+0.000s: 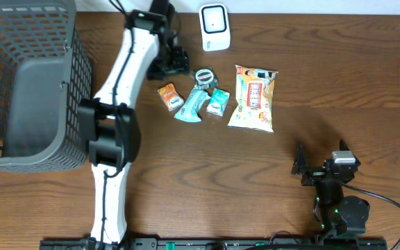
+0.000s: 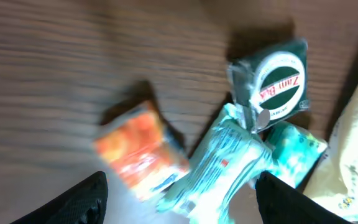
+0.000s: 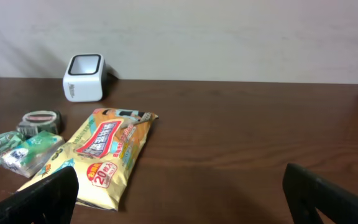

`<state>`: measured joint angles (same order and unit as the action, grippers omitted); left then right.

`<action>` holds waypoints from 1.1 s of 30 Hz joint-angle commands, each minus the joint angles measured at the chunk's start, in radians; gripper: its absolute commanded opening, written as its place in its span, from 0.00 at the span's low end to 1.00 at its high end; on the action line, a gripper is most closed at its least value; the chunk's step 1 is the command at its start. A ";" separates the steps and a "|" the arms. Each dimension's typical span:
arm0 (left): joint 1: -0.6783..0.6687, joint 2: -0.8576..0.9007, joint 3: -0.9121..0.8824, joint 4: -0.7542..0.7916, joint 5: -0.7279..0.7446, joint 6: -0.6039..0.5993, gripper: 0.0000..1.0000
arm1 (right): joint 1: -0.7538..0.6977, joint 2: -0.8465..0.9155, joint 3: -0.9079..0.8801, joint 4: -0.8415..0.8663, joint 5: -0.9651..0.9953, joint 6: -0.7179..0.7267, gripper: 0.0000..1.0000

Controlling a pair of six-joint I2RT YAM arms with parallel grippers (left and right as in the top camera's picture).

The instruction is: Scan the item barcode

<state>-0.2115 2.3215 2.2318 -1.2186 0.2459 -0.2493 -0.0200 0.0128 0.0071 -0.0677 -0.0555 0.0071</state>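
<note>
While left tool and right tool gape empty, packets crowd near the scanner

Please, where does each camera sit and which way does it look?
Overhead: above the table, looking down; left arm, right arm, grey basket and white scanner show.
Left wrist: on the left arm, looking down at the orange packet and teal pouch; its open jaws frame the bottom corners.
Right wrist: low near the table, facing the far wall; its open jaws at the bottom corners.
Shared: overhead and right wrist both show the scanner and yellow bag.
</note>
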 commanded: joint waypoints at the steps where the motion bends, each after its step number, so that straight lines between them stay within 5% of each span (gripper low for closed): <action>1: 0.056 -0.128 0.005 -0.043 -0.101 0.035 0.75 | 0.009 -0.002 -0.002 -0.003 -0.006 0.006 0.99; 12: 0.174 -0.152 0.000 -0.310 -0.432 0.034 0.75 | 0.009 -0.002 -0.002 -0.004 -0.006 0.007 0.99; 24: 0.316 -0.152 0.000 -0.327 -0.472 0.040 0.74 | 0.009 -0.002 -0.002 -0.003 -0.006 0.007 0.99; 33: 0.346 -0.152 0.000 -0.389 -0.472 0.179 0.75 | 0.009 -0.002 -0.002 -0.004 -0.006 0.007 0.99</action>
<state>0.1272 2.1590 2.2330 -1.5875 -0.2008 -0.1257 -0.0200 0.0128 0.0071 -0.0677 -0.0559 0.0071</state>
